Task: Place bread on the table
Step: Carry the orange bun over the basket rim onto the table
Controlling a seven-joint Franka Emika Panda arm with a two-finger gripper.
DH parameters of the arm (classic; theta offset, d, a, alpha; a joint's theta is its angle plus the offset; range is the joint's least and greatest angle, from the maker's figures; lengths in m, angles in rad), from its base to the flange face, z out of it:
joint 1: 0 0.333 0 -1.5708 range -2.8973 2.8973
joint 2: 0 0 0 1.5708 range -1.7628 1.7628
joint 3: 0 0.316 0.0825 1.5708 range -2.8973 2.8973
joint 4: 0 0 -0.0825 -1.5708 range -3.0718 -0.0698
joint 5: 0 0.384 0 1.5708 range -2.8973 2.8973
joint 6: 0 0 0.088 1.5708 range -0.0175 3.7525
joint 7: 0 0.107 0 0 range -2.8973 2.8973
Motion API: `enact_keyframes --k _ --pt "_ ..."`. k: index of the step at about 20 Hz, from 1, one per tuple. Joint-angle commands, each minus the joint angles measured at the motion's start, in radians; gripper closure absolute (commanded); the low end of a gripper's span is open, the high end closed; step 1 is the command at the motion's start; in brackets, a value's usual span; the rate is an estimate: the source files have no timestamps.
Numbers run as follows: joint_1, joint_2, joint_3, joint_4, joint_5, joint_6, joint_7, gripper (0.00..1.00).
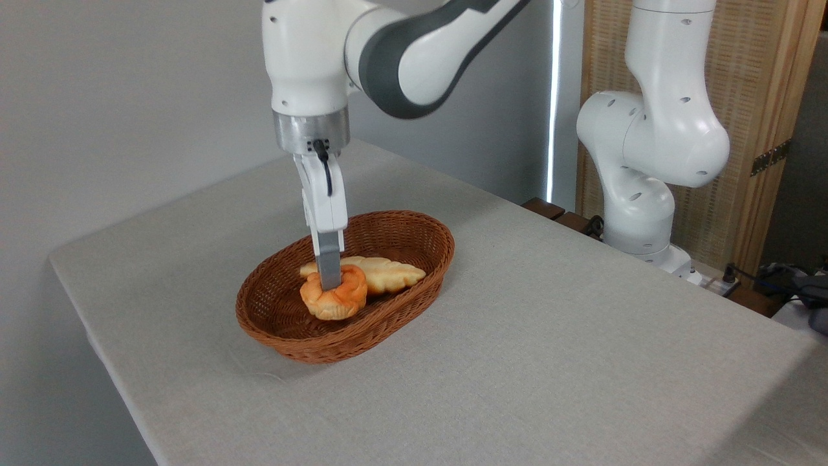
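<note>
Wicker all round it, and the orange-golden bread [334, 298] sits low in the brown basket [414, 226], pressed against the paler braided loaf [381, 273] just behind. Down comes the gripper [330, 279] from straight above, one finger [329, 262] planted right on the bun's knotted top; the other finger is hidden behind it, so whether the jaws are spread around the bun or already squeezing it, I cannot tell. Judging from this, the step in hand is the grasp itself, with nothing lifted yet. To do it well, the pinch wants to land across the bun's middle, firm enough to hold a soft rounded thing but not crush it. Then a clean vertical lift, high enough to clear the basket rim, watching that the loaf doesn't tag along. Plenty of bare grey-beige table [556, 349] lies to the right and in front, so the set-down spot should be well apart from the basket.
</note>
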Motion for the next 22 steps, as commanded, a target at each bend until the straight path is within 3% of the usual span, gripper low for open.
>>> enact_keyframes --k 1,4,6,8,12,15,22 --pt "0.0 0.003 0.038 0.088 -0.011 -0.11 0.011 0.9" --pt "0.002 0.002 0.081 0.137 0.013 -0.2 0.017 0.77" --pt "0.002 0.0 0.13 0.184 0.056 -0.259 0.095 0.76" --pt "0.002 0.0 0.162 0.201 0.061 -0.305 0.193 0.76" --pt "0.01 0.028 0.179 0.203 0.067 -0.29 0.29 0.76" --pt "0.011 0.06 0.181 0.203 0.104 -0.252 0.382 0.69" --pt "0.048 0.114 0.181 0.203 0.161 -0.146 0.459 0.5"
